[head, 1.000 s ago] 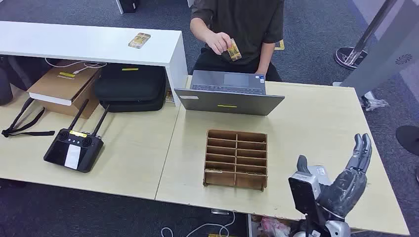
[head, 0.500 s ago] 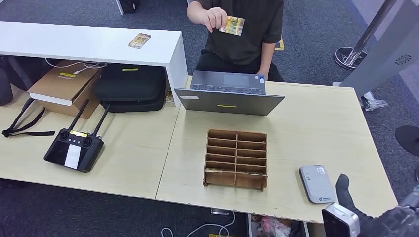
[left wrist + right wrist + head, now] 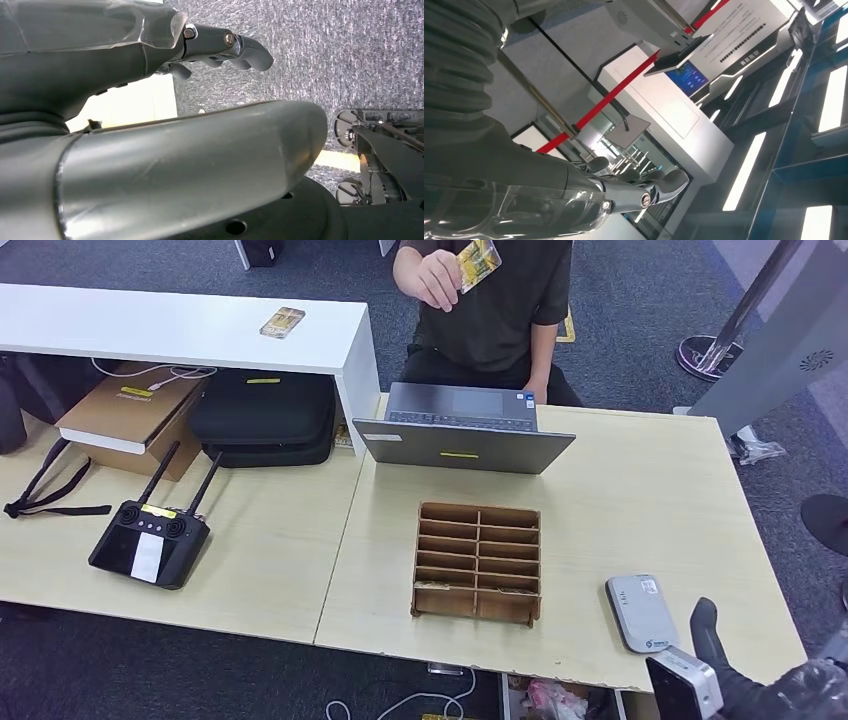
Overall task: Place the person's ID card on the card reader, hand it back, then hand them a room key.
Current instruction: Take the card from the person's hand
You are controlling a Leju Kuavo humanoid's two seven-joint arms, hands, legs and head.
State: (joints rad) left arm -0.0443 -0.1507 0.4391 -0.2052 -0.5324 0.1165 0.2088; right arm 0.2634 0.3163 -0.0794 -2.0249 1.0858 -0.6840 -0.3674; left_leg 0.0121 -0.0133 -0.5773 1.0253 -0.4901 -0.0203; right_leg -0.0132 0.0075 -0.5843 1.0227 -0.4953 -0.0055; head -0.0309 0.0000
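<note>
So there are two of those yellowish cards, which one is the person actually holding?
The card raised in the person's hand, above the laptop. The other card lies flat on the white shelf.

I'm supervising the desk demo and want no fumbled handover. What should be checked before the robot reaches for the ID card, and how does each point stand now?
1. Card offered: ok. The person's hand holds the ID card up, beyond the laptop.
2. Card reader free: ok. The grey card reader lies bare on the table.
3. Right hand empty: ok. The right hand holds nothing, fingers extended.
4. Right hand near the card: not ok. It sits low at the table's near corner, far from the card.
5. Left hand idle: ok. The left hand holds nothing.
6. Room key in the wooden organizer: cannot tell.
</note>
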